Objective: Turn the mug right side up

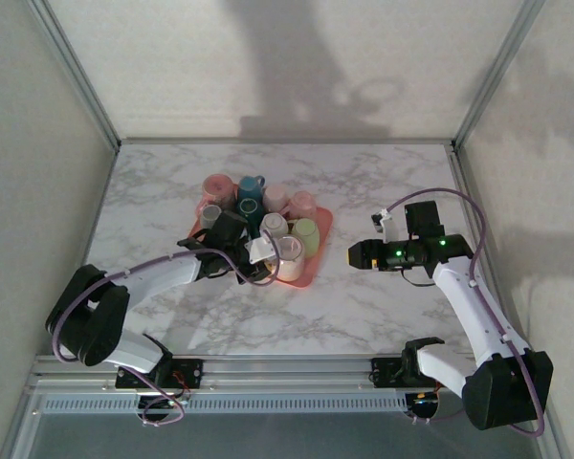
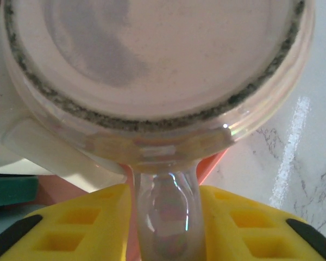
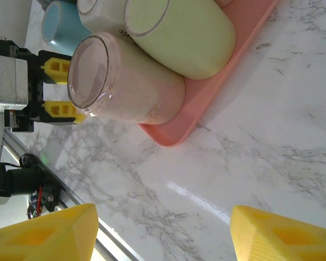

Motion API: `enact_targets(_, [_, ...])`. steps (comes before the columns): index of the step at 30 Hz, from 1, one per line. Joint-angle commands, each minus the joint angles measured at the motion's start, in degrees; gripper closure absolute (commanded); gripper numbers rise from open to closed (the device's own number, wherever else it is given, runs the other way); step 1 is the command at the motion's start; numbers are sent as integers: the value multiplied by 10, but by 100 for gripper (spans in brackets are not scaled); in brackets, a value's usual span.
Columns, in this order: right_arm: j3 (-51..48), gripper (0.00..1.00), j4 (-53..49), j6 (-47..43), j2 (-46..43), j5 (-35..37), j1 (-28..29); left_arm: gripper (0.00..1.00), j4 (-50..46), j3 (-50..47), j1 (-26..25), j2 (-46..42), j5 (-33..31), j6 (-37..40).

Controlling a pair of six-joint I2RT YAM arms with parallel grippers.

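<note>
A desk (image 1: 383, 182) with a grey-veined white marble pattern fills the floor of a plain enclosure, with pale walls (image 1: 268, 57) on three sides and slanting metal posts (image 1: 77, 72) at the corners; soft shadows fall across the back wall. Near the middle of the desk lies a pink tray (image 1: 323, 228) crowded with mugs, among them a teal mug (image 1: 250, 187) at the back and a light green mug (image 1: 306, 235) towards the right edge. The pale pink mug (image 1: 289, 258) stands upside down at the near corner of the tray, its flat base up and its mouth down on the tray, just beside the green one. The left arm (image 1: 163, 275) stretches low across the desk from its base towards the tray, and the left hand (image 1: 260, 251) meets the mug from the left. From the left wrist, the mug's base looms large and its handle (image 2: 165, 212) sits between the yellow fingers (image 2: 87, 228), which are still closing around it, so this hand does not yet hold the mug. The right arm (image 1: 469, 296) rises from its base and bends at the elbow, carrying the right hand (image 1: 356, 254) above bare desk to the right of the tray, pointed at it and apart from it. From the right wrist, its fingers (image 3: 43, 234) are spread wide with nothing between them.
</note>
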Motion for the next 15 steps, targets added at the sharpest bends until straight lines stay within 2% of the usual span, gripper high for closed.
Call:
enact_targets(1, [-6,34,3,2,0,-17,4,69,4,23,-6,10,-5,-3])
enact_targets(3, [-7,34,3,3,0,-16,4,72,3,24,-7,12,-3,-3])
enact_targets(5, [-7,34,3,3,0,-16,4,83,-4,30,-8,12,3,-2])
enact_targets(9, [-10,34,4,6,-4,-12,4,99,-24,44,-8,-3,18,-2])
enact_targets(15, [-6,34,7,17,-14,-7,4,100,-37,53,-7,-52,36,-14])
